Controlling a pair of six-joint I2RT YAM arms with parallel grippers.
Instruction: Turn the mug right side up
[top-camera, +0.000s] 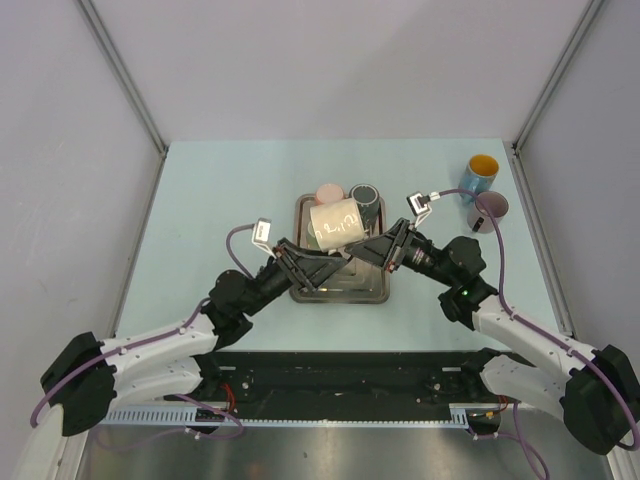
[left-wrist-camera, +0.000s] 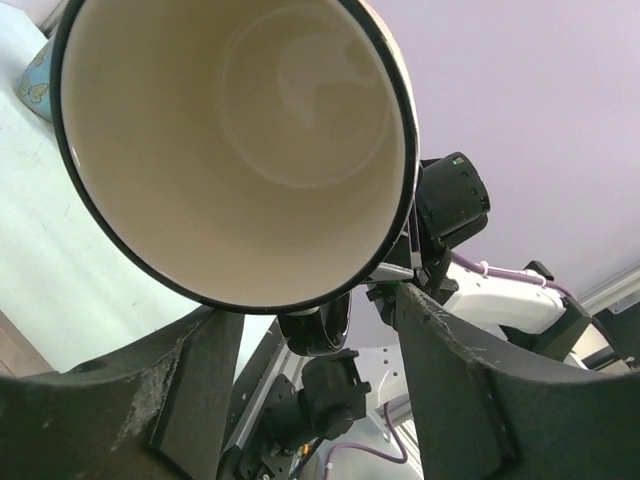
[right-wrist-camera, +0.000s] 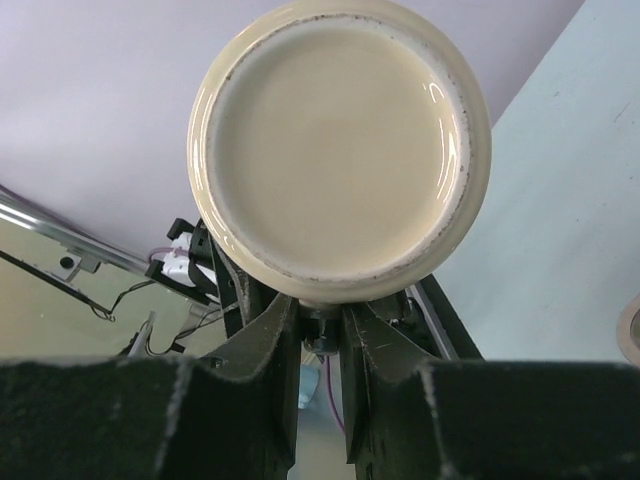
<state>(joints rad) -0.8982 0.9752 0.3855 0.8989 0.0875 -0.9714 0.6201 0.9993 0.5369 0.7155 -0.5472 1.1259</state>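
Note:
A cream mug (top-camera: 335, 222) with a black rim hangs on its side above the metal tray (top-camera: 376, 292). The right gripper (top-camera: 362, 246) is shut on the mug's handle; in the right wrist view its fingers (right-wrist-camera: 270, 350) pinch just under the mug's base (right-wrist-camera: 340, 150). The left gripper (top-camera: 338, 256) reaches in from the other side. In the left wrist view the mug's mouth (left-wrist-camera: 240, 140) fills the frame and the black handle (left-wrist-camera: 318, 322) hangs below it. The left gripper (left-wrist-camera: 308, 302) is open, its jaws standing wide on either side of the rim's lower edge.
A pink mug (top-camera: 328, 190) and a dark grey mug (top-camera: 365, 195) stand at the tray's far edge. At the table's back right stand a blue mug with a yellow inside (top-camera: 482, 172) and a purple-grey mug (top-camera: 491, 208). Walls close in both sides.

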